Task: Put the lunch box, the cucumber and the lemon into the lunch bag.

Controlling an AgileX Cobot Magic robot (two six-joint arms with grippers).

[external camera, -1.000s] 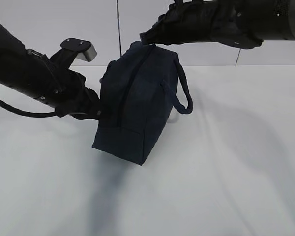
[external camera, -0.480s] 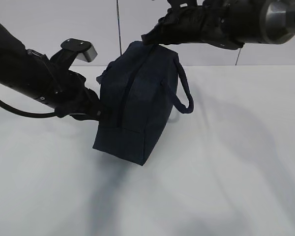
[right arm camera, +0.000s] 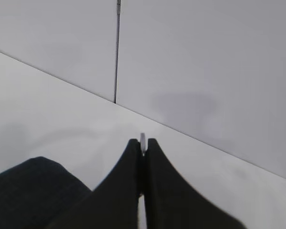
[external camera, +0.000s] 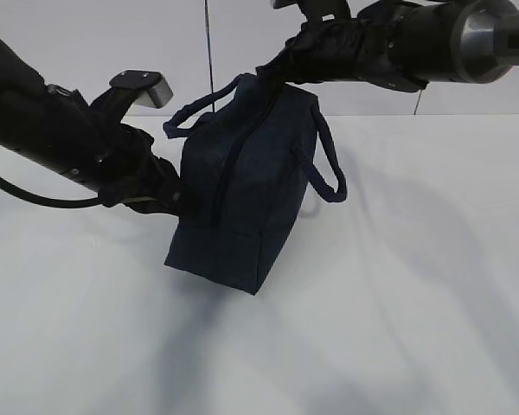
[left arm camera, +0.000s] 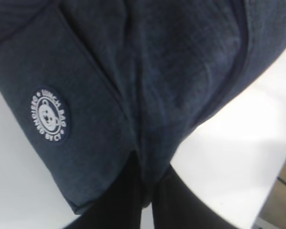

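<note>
your left gripper point(left arm camera: 145, 200) is pinched on a fold of the bag point(external camera: 242, 186) at its lower left side; in the left wrist view the two dark fingers point(left arm camera: 119, 205) meet at the bottom centre of the frame with navy fabric squeezed between them. just left of that, in the same view, you can see the round white logo point(left arm camera: 49, 114) on the bag's side panel, and the white surface point(left arm camera: 238, 157) shows at lower right.

your right gripper point(external camera: 268, 71) sits at the top of the bag, upper centre of the exterior view. its fingers point(right arm camera: 128, 191) are pressed together, and a small silver piece point(right arm camera: 143, 140) pokes out between the tips in the right wrist view; you cannot tell from that view alone what it is attached to.

the bag stands in the middle of the exterior view, tilted, its bottom corner on the surface point(external camera: 398, 303) and its top leaning toward upper right. one handle point(external camera: 195, 112) arches at the upper left of the bag, the other point(external camera: 329, 164) loops down its right side. the zipper line point(external camera: 229, 164) runs along the face turned to the camera.

the lunch box, cucumber and lemon do not show in any view.
</note>
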